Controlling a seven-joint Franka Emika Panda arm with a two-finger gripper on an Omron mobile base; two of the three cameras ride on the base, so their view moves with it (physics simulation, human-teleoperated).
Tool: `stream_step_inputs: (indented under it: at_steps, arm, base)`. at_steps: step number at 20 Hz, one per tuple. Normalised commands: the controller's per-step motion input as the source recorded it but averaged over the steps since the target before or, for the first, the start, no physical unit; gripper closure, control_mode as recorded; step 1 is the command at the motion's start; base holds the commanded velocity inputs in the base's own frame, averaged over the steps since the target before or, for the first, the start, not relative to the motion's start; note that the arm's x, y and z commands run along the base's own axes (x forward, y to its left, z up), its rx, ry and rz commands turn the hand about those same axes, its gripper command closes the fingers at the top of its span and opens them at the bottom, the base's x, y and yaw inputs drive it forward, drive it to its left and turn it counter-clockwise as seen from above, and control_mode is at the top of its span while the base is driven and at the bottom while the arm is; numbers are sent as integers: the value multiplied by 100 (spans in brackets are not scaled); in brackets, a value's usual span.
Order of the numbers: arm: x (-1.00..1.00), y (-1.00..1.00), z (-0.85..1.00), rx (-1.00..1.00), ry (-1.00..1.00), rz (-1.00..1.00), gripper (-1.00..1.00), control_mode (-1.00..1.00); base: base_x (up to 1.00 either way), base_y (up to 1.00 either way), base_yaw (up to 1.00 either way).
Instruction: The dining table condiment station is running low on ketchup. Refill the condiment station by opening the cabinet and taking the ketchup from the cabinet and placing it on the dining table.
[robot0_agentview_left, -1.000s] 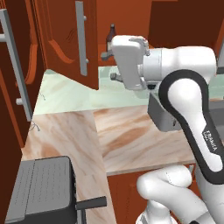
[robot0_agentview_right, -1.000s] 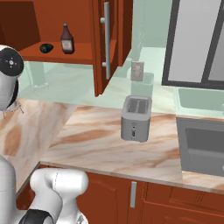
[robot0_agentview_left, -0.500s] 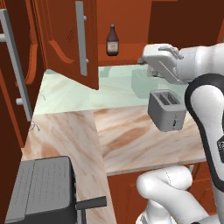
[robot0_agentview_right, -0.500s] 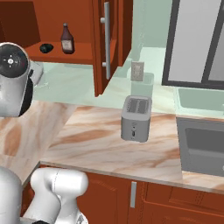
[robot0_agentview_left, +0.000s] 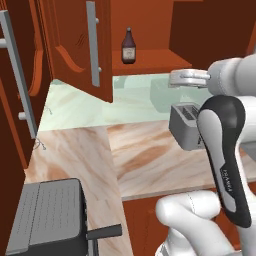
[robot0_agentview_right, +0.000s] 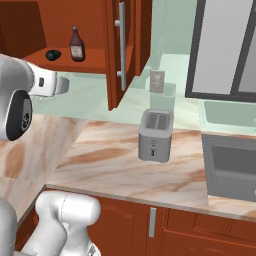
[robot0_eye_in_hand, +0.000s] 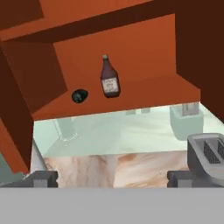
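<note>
Left base view: arm swung right, ketchup (robot0_agentview_left: 128, 46) now unblocked.

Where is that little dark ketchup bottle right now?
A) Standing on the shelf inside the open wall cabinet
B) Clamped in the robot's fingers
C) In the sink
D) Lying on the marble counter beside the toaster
A: the ketchup stands upright on the cabinet shelf, beside a small dark round object, with both doors swung open.
</note>
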Motion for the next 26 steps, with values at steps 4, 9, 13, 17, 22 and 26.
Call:
stream_step_inputs:
  at_steps: [4,9,13,17,22,26]
  arm:
    - [51,-22,-28,-18,-1,-16,-100,-100]
    - [41,-1,4,0,-13,-4,-100,-100]
    - [25,-6,16,0,-17,-5,-100,-100]
    - [15,-4,30,0,-14,-5,-100,-100]
    - [33,0,30,-1,-7,-7,-100,-100]
    - [52,12,4,0,-1,-2,-100,-100]
  base:
    - [0,0,0]
    - [0,0,0]
    - [0,0,0]
    - [0,0,0]
    - [0,0,0]
    - [0,0,0]
